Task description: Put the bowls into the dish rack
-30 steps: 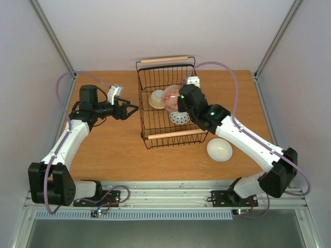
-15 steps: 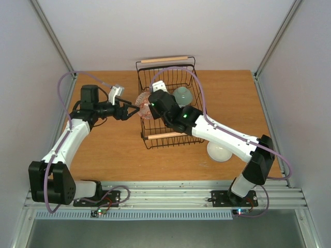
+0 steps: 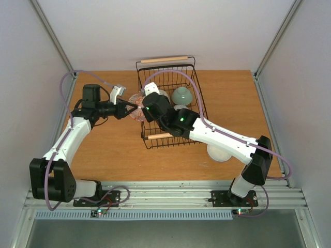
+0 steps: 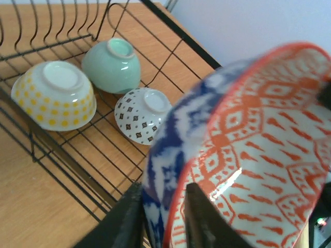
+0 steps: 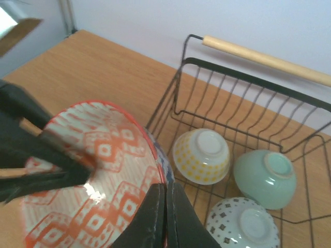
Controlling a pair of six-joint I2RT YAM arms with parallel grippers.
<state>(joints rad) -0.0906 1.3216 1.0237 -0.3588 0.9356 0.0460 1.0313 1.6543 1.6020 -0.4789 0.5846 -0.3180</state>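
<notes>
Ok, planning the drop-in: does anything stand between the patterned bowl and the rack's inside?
Yes: the dish rack's left wire wall. The patterned bowl, held at its rim by the right gripper with the left gripper straddling the rim too, hangs partly over that wall.

Left arm extended, right arm stretched leftward, left hand [image 4: 165, 192] and right hand [image 5: 165, 190] clamping one bowl [image 4: 248, 150]

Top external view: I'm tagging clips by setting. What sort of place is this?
Probably a robot test cell, not a kitchen: plain white panel walls enclose a wooden table, two arms are bolted to a metal rail, and the only kitchenware is a dish rack and bowls.
</notes>
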